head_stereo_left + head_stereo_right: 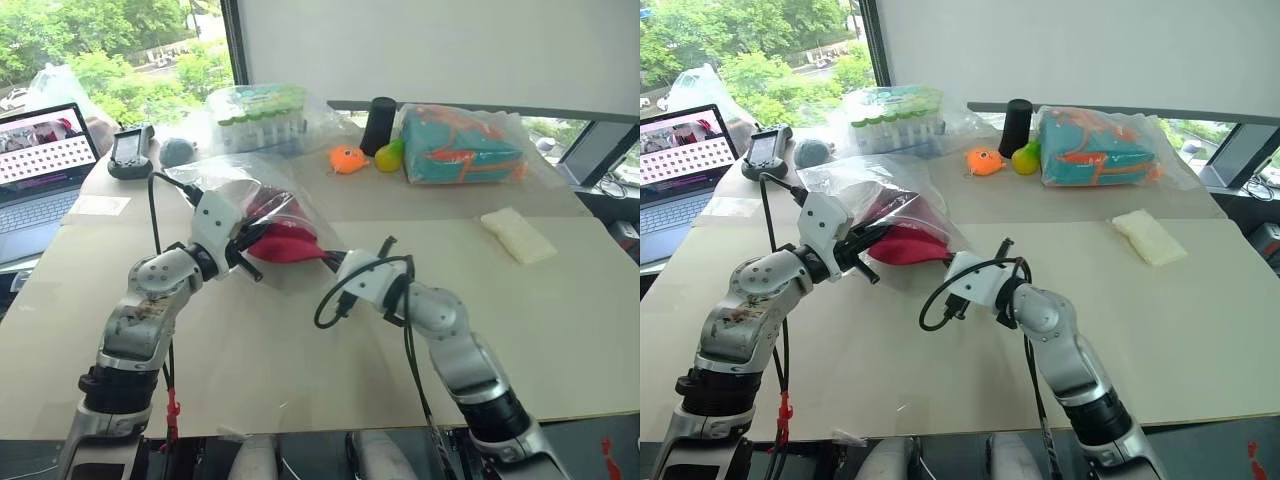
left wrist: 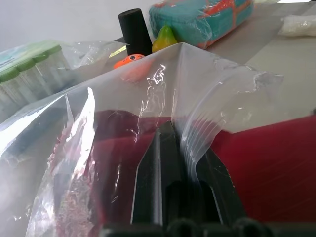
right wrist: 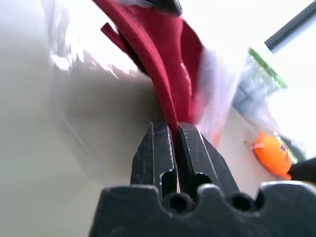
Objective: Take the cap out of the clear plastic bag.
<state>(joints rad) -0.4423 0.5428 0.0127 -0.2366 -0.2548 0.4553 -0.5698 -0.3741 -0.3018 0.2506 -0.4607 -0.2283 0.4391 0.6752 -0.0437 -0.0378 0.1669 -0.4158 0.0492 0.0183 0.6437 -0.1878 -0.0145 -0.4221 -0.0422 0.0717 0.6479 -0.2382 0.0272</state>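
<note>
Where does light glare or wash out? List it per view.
Left wrist view: white highlights streak the clear plastic bag over the cap. Right wrist view: backdrop beyond the cap burns white. Left eye view: window daylight sheens the table.

Maroon cap [image 1: 285, 245], clear bag [image 1: 225, 180], black pincers

The maroon cap [image 1: 290, 245] sits partly inside the crinkly clear plastic bag [image 1: 240, 185], its brim seemingly poking out.
</note>
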